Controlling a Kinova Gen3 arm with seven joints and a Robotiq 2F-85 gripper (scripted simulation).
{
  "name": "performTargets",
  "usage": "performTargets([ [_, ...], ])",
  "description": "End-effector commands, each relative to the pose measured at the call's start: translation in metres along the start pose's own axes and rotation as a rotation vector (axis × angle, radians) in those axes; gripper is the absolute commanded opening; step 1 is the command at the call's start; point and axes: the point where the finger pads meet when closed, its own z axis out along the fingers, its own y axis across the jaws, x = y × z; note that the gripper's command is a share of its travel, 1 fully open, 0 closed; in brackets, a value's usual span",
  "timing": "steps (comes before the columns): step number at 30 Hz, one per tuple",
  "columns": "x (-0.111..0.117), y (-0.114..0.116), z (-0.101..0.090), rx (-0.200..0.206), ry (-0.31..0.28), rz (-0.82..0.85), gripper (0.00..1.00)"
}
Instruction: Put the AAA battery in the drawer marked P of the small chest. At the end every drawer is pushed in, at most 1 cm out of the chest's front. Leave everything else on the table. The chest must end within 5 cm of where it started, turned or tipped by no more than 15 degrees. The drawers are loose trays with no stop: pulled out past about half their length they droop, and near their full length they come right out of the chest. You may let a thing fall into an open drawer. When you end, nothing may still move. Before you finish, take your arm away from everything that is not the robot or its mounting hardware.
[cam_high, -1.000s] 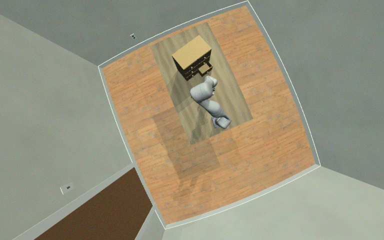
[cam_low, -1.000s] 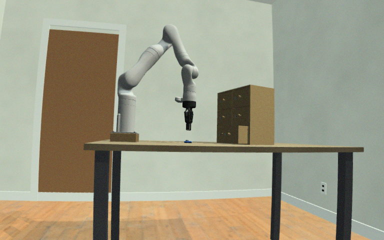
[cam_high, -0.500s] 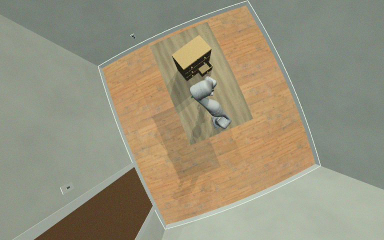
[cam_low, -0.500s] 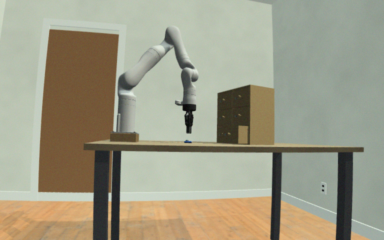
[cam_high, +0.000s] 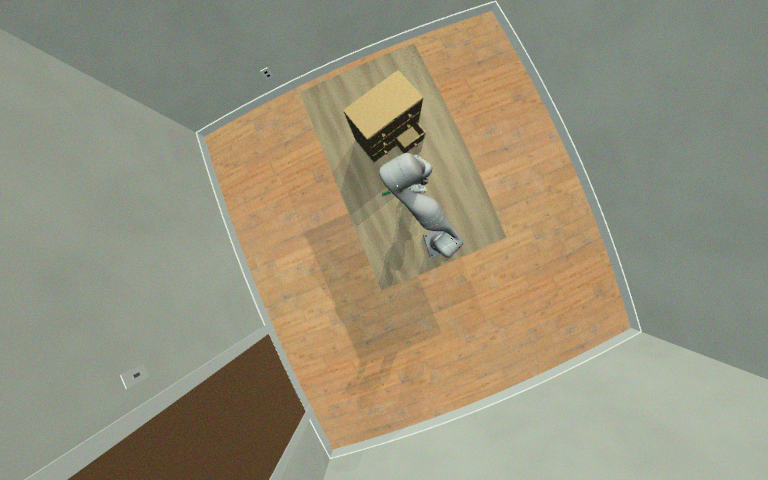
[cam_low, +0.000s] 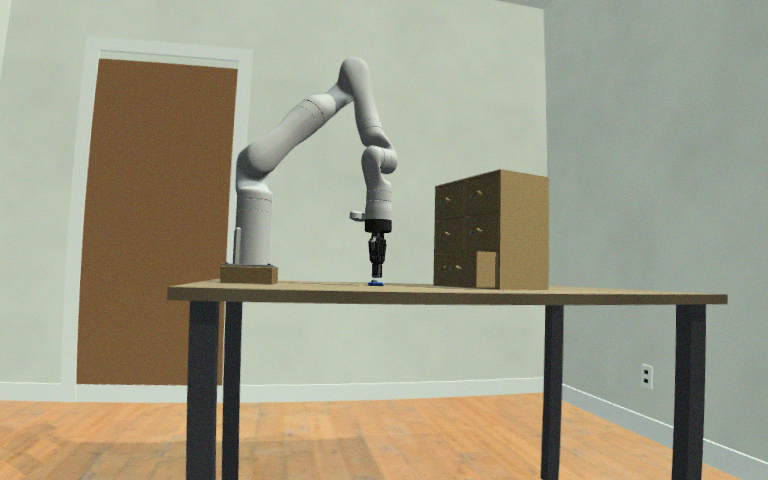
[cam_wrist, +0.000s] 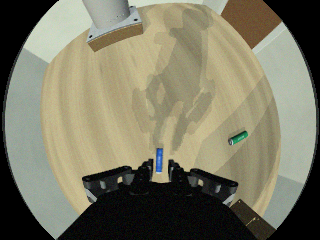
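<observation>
A slim blue battery lies on the table, pointing away from me in the wrist view. My gripper hangs upright right above it, fingertips just over the table top. The fingers stand a narrow gap apart, one on each side of the battery's near end, with nothing gripped. The small chest stands at the far end of the table. Its bottom drawer on the arm's side is pulled out; the other drawers are in. I cannot read the drawer marks.
A thicker green battery lies on the table to one side of the gripper. The arm's base stands on a block at the other end of the table.
</observation>
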Motion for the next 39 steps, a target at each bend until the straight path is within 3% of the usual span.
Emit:
performTargets([
  [1,0.000,-0.003,0.003,0.003,0.003,0.006,0.24],
  [32,0.000,-0.003,0.006,0.003,0.003,0.006,0.24],
  [39,0.000,-0.003,0.016,0.003,0.003,0.006,0.24],
])
